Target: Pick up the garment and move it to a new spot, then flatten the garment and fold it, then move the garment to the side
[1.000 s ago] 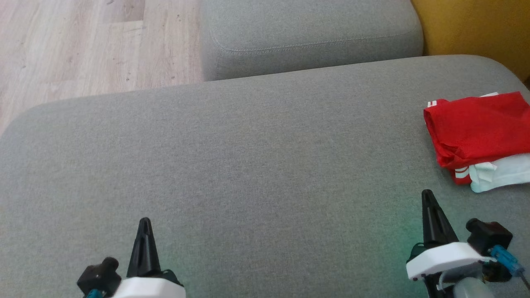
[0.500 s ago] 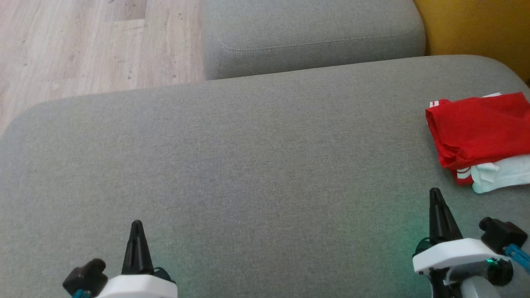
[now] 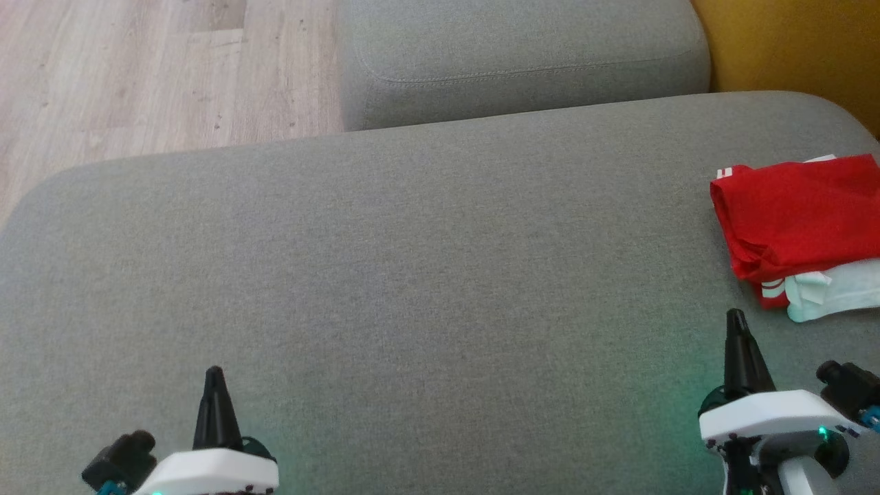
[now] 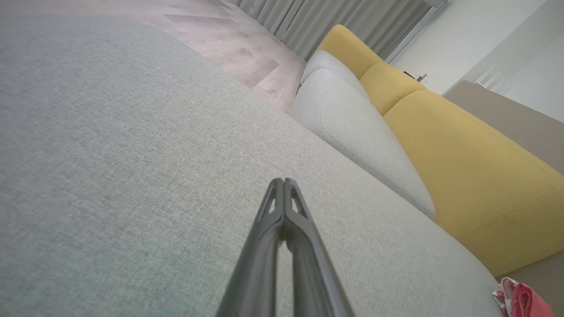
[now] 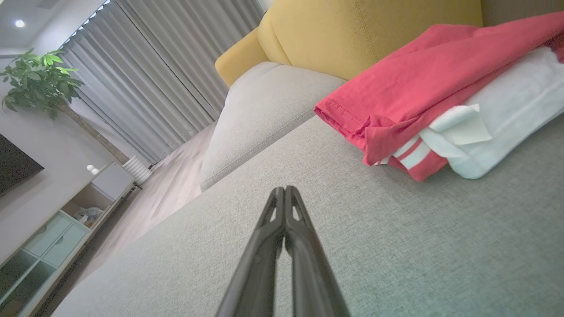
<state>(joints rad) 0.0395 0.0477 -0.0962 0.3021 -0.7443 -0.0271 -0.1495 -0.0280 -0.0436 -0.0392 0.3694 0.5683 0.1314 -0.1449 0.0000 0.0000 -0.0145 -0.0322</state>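
The garment [image 3: 797, 213] is a folded red shirt with white stripes, lying at the right edge of the wide grey cushion [image 3: 426, 261]. In the right wrist view the garment [image 5: 410, 88] lies up and to the right of my fingers, on top of a white cloth. A small piece of the garment [image 4: 524, 304] peeks in at the left wrist view's lower right corner. My left gripper [image 3: 214, 375] hovers shut and empty near the front left. My right gripper [image 3: 735, 317] is shut and empty too, just short of the garment. Both gripper tips [image 4: 284, 182] [image 5: 284, 190] point over bare grey fabric.
A folded white cloth [image 3: 839, 295] sticks out from under the red shirt. A second grey cushion [image 3: 522, 55] lies beyond, with a yellow backrest [image 3: 797, 48] at the far right. Wood floor [image 3: 137, 69] drops off past the cushion's rounded far-left edge.
The head view has shifted slightly. My left gripper has slid left and lower in that view, my right gripper has slid right. Both stay shut; the garment lies as before.
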